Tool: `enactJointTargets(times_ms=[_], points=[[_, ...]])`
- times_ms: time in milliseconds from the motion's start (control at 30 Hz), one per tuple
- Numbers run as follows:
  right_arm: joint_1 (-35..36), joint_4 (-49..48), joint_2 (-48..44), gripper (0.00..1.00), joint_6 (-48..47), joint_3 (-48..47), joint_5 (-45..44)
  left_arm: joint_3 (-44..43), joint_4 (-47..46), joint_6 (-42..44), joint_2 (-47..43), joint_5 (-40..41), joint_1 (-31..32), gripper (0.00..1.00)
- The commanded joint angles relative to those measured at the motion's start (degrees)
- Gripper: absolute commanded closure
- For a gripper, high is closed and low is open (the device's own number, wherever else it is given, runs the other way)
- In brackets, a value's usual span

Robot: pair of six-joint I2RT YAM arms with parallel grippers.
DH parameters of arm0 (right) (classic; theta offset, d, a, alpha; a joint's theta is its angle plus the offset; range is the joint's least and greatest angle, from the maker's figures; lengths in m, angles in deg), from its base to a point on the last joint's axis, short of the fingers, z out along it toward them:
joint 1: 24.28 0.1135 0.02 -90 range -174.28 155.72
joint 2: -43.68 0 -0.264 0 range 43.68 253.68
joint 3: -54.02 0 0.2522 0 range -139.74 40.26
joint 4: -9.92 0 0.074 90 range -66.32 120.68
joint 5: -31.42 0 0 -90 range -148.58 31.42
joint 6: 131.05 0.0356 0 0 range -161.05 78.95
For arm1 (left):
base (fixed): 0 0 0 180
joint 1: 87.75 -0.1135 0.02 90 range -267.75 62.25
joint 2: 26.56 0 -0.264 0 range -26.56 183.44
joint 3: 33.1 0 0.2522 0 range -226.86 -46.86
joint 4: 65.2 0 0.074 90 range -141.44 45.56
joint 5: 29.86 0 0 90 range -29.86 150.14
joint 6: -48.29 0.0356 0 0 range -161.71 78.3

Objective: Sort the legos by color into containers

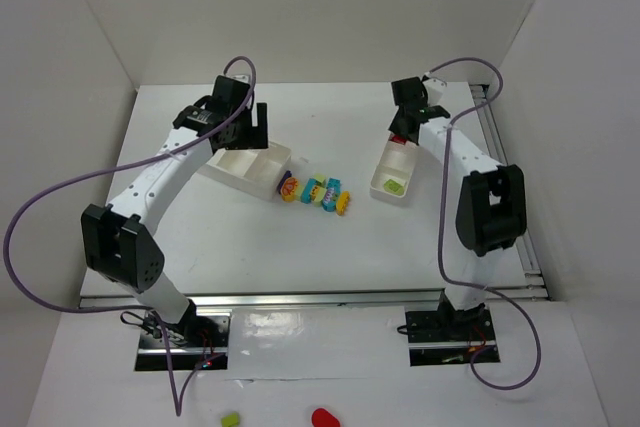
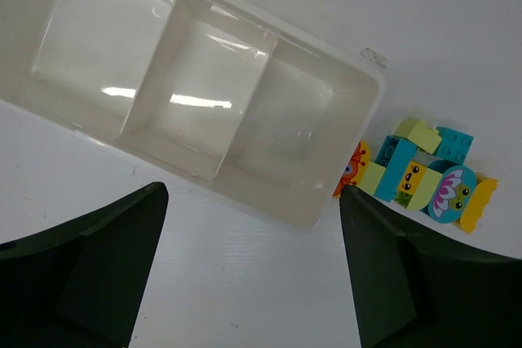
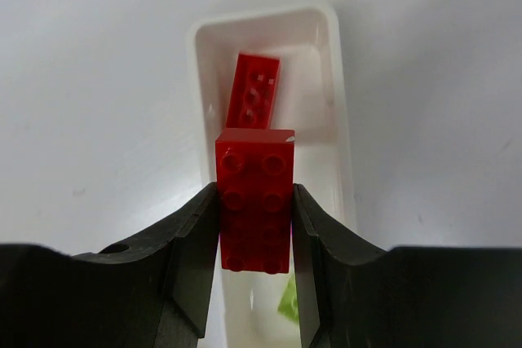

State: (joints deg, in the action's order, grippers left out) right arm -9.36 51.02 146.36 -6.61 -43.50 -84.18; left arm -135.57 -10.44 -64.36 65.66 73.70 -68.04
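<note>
My right gripper (image 3: 255, 211) is shut on a red lego brick (image 3: 255, 201), held studs-up over the far end of the narrow white container (image 3: 194, 71). A second red brick (image 3: 253, 90) lies in that tray's far end, and a lime green brick (image 3: 287, 299) lies in its near end. In the top view this gripper (image 1: 402, 135) hangs above the narrow container (image 1: 380, 185). A cluster of legos (image 1: 315, 192) in yellow, cyan, lime green and orange lies mid-table. My left gripper (image 2: 253, 193) stands open above the table beside the wide container (image 2: 363, 79), whose compartments hold nothing. The lego cluster (image 2: 424, 177) shows just beyond its right finger in the wrist view.
White walls close in the table on three sides. A metal rail (image 1: 500, 147) runs along the right edge. A small green piece (image 1: 231, 418) and a red piece (image 1: 323, 417) lie on the floor in front of the arm bases.
</note>
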Motion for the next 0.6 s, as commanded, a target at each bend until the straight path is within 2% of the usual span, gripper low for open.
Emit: enactJointTargets(times_ms=[0, 200, 267, 367, 467, 567], points=[[-3.04, -1.67, 5.15, 0.89, -5.17, -8.31, -0.15, -3.75, 0.67, -0.02, 0.76, -0.11, 0.16, 0.05], [-5.86, -0.96, 13.51, 0.84, -7.01, -14.75, 1.69, -6.65, 1.72, 0.51, 1.29, 1.03, 0.16, 0.03], [-6.48, -1.76, 14.39, 0.57, -7.54, -14.76, 2.84, -6.65, 2.24, 0.51, 1.29, 1.03, 0.16, 0.03], [-6.48, -1.76, 13.88, 0.39, -8.16, -15.46, 3.54, -6.65, 2.25, 0.51, 1.82, 1.03, 0.16, 0.03], [-5.87, -1.15, 11.16, 0.39, -8.16, -13.62, 2.59, -6.65, 2.25, 1.03, 1.82, 1.02, 0.86, 0.02], [-3.95, -1.92, 2.31, 0.4, -8.16, -7.4, 2.05, -6.65, 2.78, 1.03, 1.21, 2.26, 1.38, 0.01]])
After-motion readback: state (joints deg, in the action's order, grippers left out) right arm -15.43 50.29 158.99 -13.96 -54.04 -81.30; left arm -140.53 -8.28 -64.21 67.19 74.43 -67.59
